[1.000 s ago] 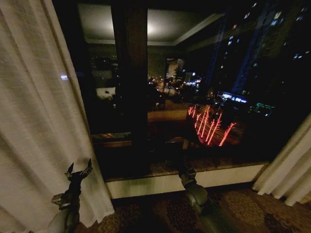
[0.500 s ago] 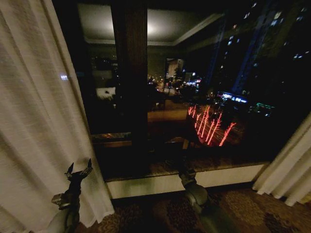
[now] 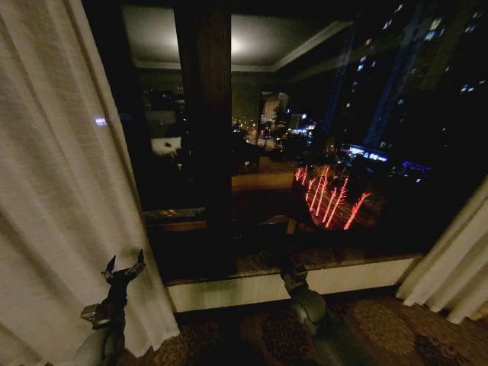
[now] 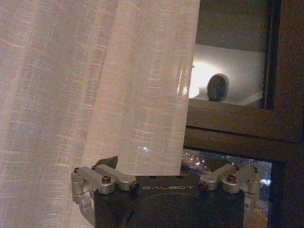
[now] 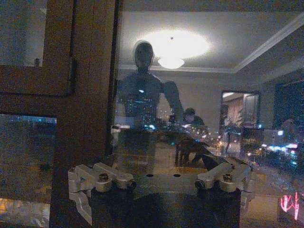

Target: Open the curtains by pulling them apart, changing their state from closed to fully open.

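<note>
Curtains are drawn apart: the left panel [image 3: 61, 191] hangs at the left edge of the window [image 3: 305, 152], the right panel [image 3: 454, 267] is gathered at the far right (dark glass is exposed between them). The left gripper [image 3: 124, 268] is held low, just beside the left panel's inner edge, jaws spread wide and gripping nothing. The right gripper [image 5: 159, 183] faces the glass, likewise spread, empty.

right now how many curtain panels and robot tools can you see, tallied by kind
sheer curtain panels: 2, left panel and right panel
tools: 2, left tool and right tool
total: 4
</note>
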Robot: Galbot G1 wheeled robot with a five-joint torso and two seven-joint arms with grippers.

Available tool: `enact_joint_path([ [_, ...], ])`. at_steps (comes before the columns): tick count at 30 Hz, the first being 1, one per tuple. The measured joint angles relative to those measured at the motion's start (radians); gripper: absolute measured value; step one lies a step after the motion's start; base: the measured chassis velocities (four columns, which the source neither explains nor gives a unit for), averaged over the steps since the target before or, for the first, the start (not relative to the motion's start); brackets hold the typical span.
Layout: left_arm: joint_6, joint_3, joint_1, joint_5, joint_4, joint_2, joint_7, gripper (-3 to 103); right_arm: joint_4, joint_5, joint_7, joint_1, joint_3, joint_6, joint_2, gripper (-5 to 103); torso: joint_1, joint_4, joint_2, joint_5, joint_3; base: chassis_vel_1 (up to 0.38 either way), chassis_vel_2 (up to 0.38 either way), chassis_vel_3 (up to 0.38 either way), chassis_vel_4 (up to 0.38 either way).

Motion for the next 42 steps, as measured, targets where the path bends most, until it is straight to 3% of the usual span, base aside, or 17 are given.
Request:
enact_joint_path([
  [42,0.000,0.000,0.000,0.000,0.000,0.000,0.000,100,0.000,0.000,0.000,0.000,0.000,0.000,0.000,100,0.000,0.0000,0.000,0.0000,0.000,0.000,0.000,0.000,0.000],
])
